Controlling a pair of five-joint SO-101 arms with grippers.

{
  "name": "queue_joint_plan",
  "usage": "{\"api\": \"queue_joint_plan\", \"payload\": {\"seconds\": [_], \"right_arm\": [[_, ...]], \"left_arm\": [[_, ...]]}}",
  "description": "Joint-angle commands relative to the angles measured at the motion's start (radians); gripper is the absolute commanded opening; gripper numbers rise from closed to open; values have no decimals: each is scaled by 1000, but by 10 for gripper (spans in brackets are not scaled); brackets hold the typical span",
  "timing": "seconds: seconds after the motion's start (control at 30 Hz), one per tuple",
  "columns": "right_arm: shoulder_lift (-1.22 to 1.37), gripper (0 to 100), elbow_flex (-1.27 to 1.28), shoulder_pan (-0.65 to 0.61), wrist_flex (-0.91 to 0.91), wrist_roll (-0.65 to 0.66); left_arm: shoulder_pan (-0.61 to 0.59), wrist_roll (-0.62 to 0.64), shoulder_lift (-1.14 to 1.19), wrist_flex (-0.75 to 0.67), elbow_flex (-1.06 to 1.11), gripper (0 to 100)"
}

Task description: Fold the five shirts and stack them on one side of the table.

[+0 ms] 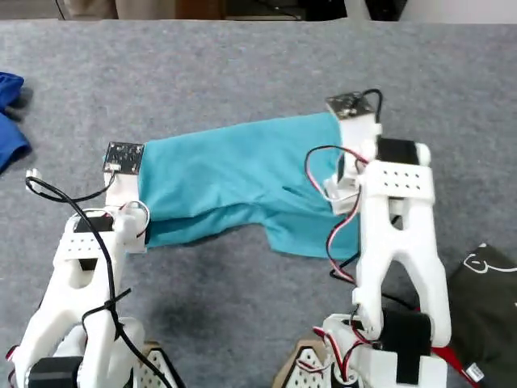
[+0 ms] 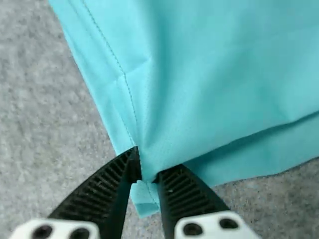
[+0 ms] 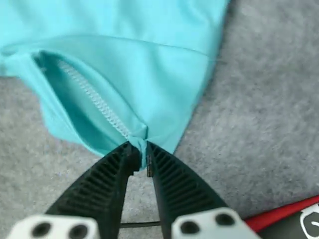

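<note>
**Item: teal shirt**. It is spread in a broad band across the middle of the table, between the two arms. The end at the right arm sits farther from the arm bases than the end at the left arm. A second layer is seen along the near edge, with a flap hanging lower toward the right arm. Whether the cloth rests fully on the table or is raised cannot be told.

**Left end.** In the left wrist view a stitched hem of the shirt runs down to a corner. That corner is pinched by the left gripper, whose black ribbed jaws are drawn close together on the fabric. A small tip of cloth is seen below the pinch. In the high view the left arm is placed at the shirt's left edge.

**Right end.** In the right wrist view a fold of the shirt is shown opened, with a white-stitched inner seam leading to the grip. The fold is clamped by the right gripper, its jaws nearly meeting on the cloth. In the high view the right arm stands over the shirt's right edge.

**Surroundings.**
- The table is covered in grey felt-like material.
- A blue garment is bunched at the far left edge, well apart from the teal shirt.
- A black garment with a white mark lies at the near right, beside the right arm's base.
- A red strip is seen along the black garment's edge.
</note>
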Motion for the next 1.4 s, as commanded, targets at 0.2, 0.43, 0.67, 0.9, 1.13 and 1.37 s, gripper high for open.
{"api": "queue_joint_plan", "payload": {"seconds": [0.2,0.43,0.67,0.9,1.13,1.37], "right_arm": [[-1,4,44,140,-28,92],[-2,4,70,133,-26,107],[-2,4,107,62,-25,129],[-2,6,101,42,-31,129],[-2,5,96,61,-35,132],[-2,5,27,163,-44,230]], "left_arm": [[-3,-23,-25,8,5,19],[-3,-44,-25,9,29,19],[-72,-46,-25,9,31,19],[-18,-135,-25,44,40,56],[14,-150,-25,97,37,74],[3,-152,-25,94,37,78]]}}
